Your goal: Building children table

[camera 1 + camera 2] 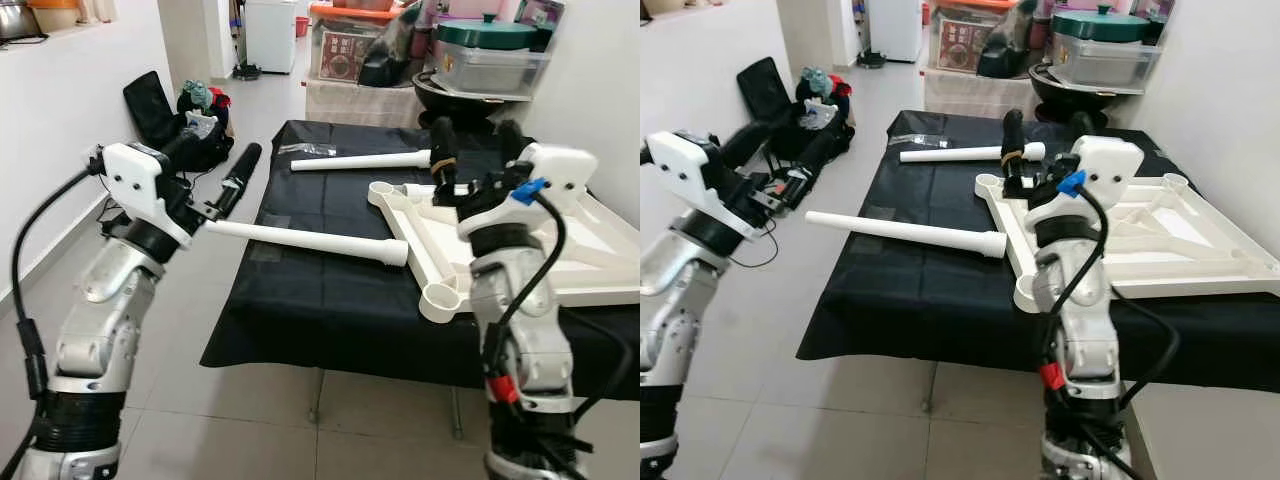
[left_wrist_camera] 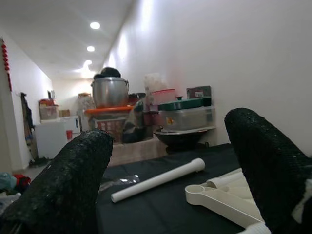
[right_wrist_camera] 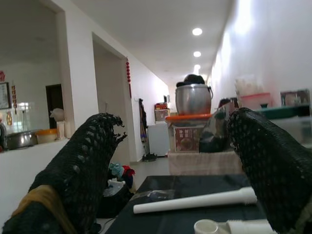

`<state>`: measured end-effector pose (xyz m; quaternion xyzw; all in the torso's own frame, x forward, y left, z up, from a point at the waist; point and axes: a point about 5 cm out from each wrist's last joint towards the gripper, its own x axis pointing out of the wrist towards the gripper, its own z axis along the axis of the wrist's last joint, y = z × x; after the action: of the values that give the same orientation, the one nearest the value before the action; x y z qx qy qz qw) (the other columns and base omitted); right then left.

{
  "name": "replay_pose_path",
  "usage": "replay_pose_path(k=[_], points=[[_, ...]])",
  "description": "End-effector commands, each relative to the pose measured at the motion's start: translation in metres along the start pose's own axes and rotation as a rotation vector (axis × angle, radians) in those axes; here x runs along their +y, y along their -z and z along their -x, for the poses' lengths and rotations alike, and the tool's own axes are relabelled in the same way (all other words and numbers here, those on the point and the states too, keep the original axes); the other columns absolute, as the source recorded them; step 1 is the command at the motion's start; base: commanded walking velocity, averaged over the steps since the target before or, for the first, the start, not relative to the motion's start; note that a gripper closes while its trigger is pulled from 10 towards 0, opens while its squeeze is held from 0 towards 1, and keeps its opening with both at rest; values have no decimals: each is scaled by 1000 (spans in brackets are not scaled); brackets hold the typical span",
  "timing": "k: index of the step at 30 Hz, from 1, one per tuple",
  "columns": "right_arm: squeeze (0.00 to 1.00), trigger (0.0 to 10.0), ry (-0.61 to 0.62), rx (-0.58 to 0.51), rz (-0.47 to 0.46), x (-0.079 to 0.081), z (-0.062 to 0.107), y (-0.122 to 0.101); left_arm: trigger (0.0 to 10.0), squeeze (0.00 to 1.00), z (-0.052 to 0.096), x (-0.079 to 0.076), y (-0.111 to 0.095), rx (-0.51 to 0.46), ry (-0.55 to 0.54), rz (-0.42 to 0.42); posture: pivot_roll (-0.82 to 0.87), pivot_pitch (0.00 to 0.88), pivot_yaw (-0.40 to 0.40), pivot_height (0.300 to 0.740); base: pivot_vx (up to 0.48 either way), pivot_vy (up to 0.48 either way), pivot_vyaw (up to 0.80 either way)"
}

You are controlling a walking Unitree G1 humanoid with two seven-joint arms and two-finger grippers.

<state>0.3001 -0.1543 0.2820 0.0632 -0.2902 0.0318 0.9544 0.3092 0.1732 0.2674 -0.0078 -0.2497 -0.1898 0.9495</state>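
Here's the desk (image 1: 300, 330), draped in black cloth, and the white child's tabletop (image 1: 600, 270) lies upside down on it along the right edge, its round leg sockets pointing up. One socket (image 1: 443, 298) sits at the tabletop's near corner, close to the desk's front edge.

Left hand (image 1: 222, 195) is out past the desk's left edge, and it's clamped on the thin end of a white table leg. That leg (image 1: 310, 240) stretches level across the left part of the desk, its wider collar end reaching toward the tabletop's rim but stopping just short of it, between the near socket and the far one.

A second white leg (image 1: 360, 160) lies flat on the cloth toward the desk's far edge, with a small clear plastic bag (image 1: 305, 149) just beyond its left end.

Right hand (image 1: 470, 150) is raised over the far corner of the tabletop, its two black fingers (image 3: 80, 180) spread apart with nothing between them; through that gap the wrist camera looks out over the far leg.

Beyond the desk's far edge there's a stack of storage boxes and pots (image 1: 480, 55), and a dark bag (image 1: 190, 125) sits on the tiled floor to the left.
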Motion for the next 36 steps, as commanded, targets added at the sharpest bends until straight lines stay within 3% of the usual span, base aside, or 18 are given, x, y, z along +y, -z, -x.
replay_pose_path(k=[1,9,32,35,36], points=[[0,10000,20,14,-1,2,3,1,10000,357,3,-7,5,31,7,2,79,0,-57,740,0,0,0],[0,10000,29,35,-5,12,5,2,10000,353,5,-10,10,60,3,14,62,0,-50,740,0,60,-55],[0,10000,79,96,30,8,9,9,10000,349,8,-15,20,107,13,24,53,0,-50,740,0,473,-800],[0,10000,88,99,54,6,9,11,10000,290,11,-16,21,110,29,15,58,0,-51,740,0,0,0],[0,10000,92,99,66,5,9,11,10000,176,11,-16,21,114,29,6,58,0,-48,740,0,0,0]])
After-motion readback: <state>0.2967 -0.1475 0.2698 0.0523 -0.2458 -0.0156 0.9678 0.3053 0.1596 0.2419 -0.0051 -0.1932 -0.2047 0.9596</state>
